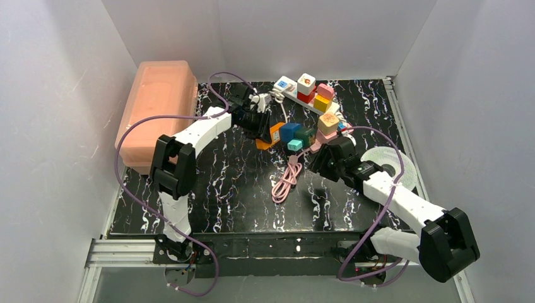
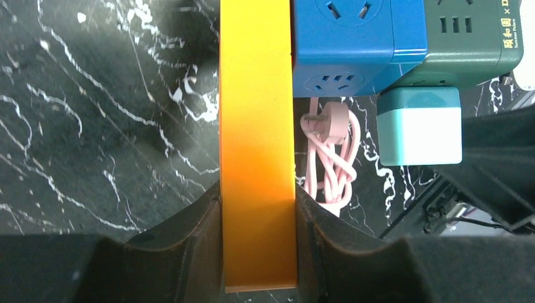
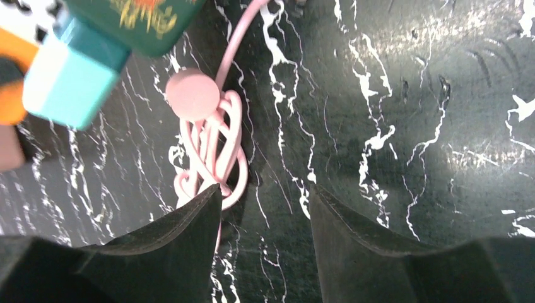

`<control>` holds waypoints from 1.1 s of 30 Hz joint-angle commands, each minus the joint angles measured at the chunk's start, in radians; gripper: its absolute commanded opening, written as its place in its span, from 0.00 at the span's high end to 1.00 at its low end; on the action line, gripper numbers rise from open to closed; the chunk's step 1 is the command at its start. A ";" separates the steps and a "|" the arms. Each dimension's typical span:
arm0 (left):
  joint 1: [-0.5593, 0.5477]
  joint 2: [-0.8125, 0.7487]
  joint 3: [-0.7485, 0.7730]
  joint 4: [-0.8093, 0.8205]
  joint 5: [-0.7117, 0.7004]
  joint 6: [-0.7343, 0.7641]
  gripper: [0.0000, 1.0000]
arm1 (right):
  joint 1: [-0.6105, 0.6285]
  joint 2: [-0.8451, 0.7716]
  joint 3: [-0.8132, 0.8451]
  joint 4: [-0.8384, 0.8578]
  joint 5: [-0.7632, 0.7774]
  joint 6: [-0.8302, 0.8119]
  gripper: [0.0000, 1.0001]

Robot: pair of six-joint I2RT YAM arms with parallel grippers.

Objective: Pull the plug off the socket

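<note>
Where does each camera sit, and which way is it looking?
Top camera: above and behind the arms, looking down on the black marble table; the left arm and right arm show, bases at the bottom.
Left wrist camera: on the left arm, looking along the left gripper, shut on the orange socket; only its fingers show.
Right wrist camera: on the right arm, looking down past the open right gripper at the table; only its fingers show.
Shared: both wrist views show the pink cable and the teal-and-white block.

surface: black marbled table [image 1: 227,183] | on it: coiled pink cable [image 1: 287,180]; white disc [image 1: 404,163]
</note>
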 commanded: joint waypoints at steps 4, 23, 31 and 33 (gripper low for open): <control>0.071 -0.145 -0.080 -0.065 0.237 -0.094 0.94 | -0.101 -0.006 -0.006 0.163 -0.186 0.006 0.39; 0.099 -0.253 -0.198 0.040 0.369 -0.372 0.98 | -0.102 -0.038 -0.201 0.232 -0.202 -0.037 0.38; 0.098 -0.309 -0.298 0.063 0.446 -0.407 0.98 | 0.024 0.106 -0.230 0.232 -0.202 -0.037 0.38; 0.098 -0.320 -0.309 0.065 0.475 -0.413 0.98 | 0.042 0.167 -0.224 0.232 -0.202 -0.037 0.38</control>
